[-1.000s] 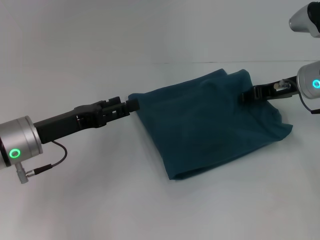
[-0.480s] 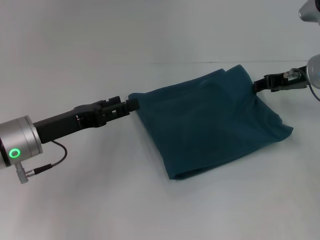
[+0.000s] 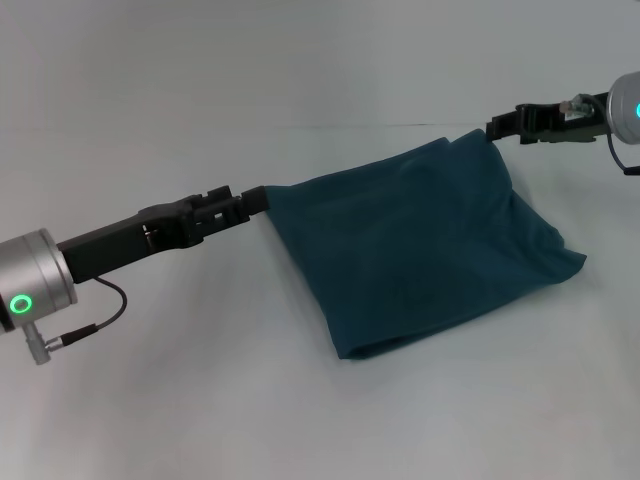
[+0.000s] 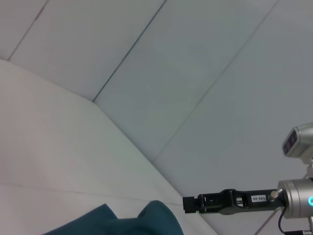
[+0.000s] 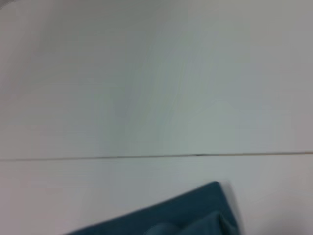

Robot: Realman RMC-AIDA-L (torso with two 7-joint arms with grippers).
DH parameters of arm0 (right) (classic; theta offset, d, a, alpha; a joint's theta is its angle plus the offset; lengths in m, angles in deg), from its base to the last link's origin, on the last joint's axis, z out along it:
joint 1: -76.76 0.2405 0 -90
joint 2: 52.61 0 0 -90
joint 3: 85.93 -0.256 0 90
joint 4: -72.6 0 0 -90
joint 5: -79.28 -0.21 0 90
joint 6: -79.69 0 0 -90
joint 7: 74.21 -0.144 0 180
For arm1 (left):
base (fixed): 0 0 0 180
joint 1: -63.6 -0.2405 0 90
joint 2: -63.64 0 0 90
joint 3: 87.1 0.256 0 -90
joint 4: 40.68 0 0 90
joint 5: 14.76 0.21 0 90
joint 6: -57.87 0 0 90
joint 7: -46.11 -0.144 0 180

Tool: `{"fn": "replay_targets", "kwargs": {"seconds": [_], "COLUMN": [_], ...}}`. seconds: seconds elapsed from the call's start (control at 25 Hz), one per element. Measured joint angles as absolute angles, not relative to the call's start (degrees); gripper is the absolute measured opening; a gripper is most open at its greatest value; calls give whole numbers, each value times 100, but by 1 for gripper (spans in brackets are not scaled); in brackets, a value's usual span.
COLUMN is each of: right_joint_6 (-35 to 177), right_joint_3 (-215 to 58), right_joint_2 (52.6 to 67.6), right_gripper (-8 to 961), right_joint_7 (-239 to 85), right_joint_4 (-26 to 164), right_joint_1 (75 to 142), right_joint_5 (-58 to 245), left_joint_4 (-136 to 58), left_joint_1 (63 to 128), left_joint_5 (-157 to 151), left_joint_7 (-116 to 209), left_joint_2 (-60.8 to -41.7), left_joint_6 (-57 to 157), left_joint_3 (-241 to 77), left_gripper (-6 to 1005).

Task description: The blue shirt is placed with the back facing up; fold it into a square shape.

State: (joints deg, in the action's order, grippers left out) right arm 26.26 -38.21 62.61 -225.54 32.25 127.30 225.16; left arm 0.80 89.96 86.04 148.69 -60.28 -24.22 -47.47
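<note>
White table (image 3: 200, 420), folded blue shirt (image 3: 420, 250), left gripper (image 3: 262, 200) touching

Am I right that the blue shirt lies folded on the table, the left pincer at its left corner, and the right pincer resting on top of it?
Not quite. In the head view the right pincer is off the blue shirt, beside its far right corner. The rest holds, including the left pincer.

Setting: robot test station or lab. You see a plain white matte tabletop (image 3: 200, 400) meeting a bare pale grey panelled wall (image 4: 205, 63) with thin dark seams, and nothing domestic about it. You work here with two black-and-silver robot arms, green and blue status rings lit.
</note>
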Motion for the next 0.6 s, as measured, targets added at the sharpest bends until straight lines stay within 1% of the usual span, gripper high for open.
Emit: {"fn": "replay_targets", "kwargs": {"seconds": [0.32,0.6], "right_joint_6": [3107,3436], "right_joint_3": [-3830,-3825], "right_joint_2": [6238,6319], "right_gripper": [547,548], "right_joint_7": [-22653,-22616], "right_joint_4": [3831,4067], "right_joint_1": [12891,12945], "right_joint_5": [22345,22240], "left_joint_4": [72,62], "left_joint_1": [9019,9039], "left_joint_5": [8469,8450], "left_joint_7": [14831,14806], "left_joint_2": [-6028,-6028], "left_joint_6": [-2415,-2408], "left_joint_3": [-4790,-4790], "left_gripper": [861,860]}}
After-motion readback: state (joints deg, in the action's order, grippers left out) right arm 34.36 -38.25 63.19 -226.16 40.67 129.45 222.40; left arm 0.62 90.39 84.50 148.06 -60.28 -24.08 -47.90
